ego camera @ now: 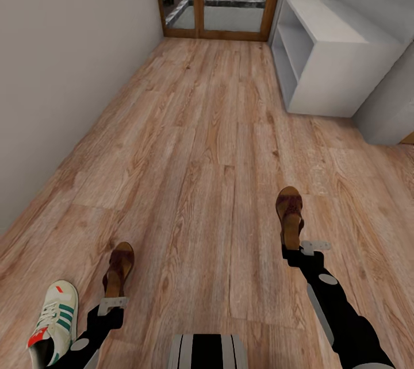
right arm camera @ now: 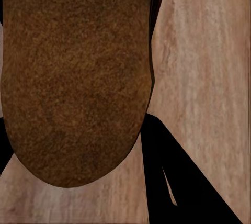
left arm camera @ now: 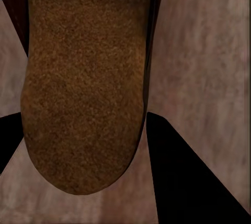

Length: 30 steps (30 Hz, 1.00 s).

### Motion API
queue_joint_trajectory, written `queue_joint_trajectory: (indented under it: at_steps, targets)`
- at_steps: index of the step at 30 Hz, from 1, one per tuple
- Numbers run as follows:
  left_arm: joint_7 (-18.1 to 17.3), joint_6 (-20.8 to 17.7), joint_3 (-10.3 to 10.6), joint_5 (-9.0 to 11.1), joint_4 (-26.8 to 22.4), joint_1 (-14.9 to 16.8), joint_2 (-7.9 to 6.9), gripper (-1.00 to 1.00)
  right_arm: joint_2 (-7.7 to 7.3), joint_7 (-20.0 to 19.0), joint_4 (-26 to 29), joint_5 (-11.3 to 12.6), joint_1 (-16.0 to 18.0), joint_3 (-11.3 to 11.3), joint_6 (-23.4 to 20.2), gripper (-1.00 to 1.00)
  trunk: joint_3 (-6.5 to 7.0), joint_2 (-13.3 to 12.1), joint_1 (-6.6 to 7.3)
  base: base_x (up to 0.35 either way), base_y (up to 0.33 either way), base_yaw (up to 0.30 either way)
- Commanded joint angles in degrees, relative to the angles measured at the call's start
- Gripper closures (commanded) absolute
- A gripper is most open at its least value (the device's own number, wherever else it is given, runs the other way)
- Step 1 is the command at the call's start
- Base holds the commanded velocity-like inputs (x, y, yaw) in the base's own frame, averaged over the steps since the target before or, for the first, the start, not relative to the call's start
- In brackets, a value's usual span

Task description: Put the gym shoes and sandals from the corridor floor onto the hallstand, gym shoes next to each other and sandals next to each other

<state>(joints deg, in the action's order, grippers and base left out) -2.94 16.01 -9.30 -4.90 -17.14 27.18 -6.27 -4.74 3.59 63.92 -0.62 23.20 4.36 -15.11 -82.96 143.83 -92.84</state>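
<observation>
1. Two sandals are off the floor (ego camera: 207, 127), one in each tool: the left tool (ego camera: 112, 303) grips the heel end of the left sandal (ego camera: 118, 268), and the right tool (ego camera: 299, 247) grips the heel end of the right sandal (ego camera: 289, 214). Both toes point ahead, away from the robot.
2. Each wrist view looks along a tan footbed, left (left arm camera: 83, 88) and right (right arm camera: 76, 77), with dark fingers (left arm camera: 183, 177) (right arm camera: 178, 177) hugging its sides, so I judge both tools closed on their sandals.
3. One gym shoe (ego camera: 54, 320) lies on the floor just outside the left arm, near the wall.
4. Step in hand, as I read it: carry both sandals to the rack (ego camera: 328, 53), which stands ahead on the right, well apart from the tools.
5. To do it well, keep the sandals level and the grips firm while the base rolls (a heel-end hold lets a long toe sag or swing).
6. Approach the rack square to its open side, then set the sandals side by side, fully on a surface and away from the edge.
7. Rack contents: its top and the shelves in sight carry nothing, so there is room for both sandals.
</observation>
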Motion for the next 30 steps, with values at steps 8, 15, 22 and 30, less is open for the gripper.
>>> queue_joint_trajectory:
  at_steps: [8,15,22,30]
  targets:
    - [-0.14,2.03,-0.51,-0.69,0.62,-1.13,0.01,1.00,-0.47,0.39,-6.10,-2.89,0.01,0.02,6.01,1.00,2.38,-0.10,0.21,0.000,0.000,-0.063]
    - [-0.08,4.16,-0.54,-0.44,0.55,-3.41,0.02,1.00,-0.50,0.41,-17.40,-3.90,0.01,-0.04,15.11,1.00,4.55,-0.19,0.39,0.000,0.000,-0.076]
    - [-0.09,6.11,-0.53,-0.39,0.61,-5.32,0.21,1.00,-0.47,0.21,-32.13,-4.02,0.01,-0.05,26.58,1.00,6.73,-0.28,0.57,0.000,0.000,-0.077]
    - [-0.10,7.44,-0.54,-0.32,0.42,-6.75,0.48,1.00,-0.51,0.04,-46.99,-4.04,0.01,-0.13,42.90,1.00,9.21,-0.39,0.78,0.000,0.000,-0.077]
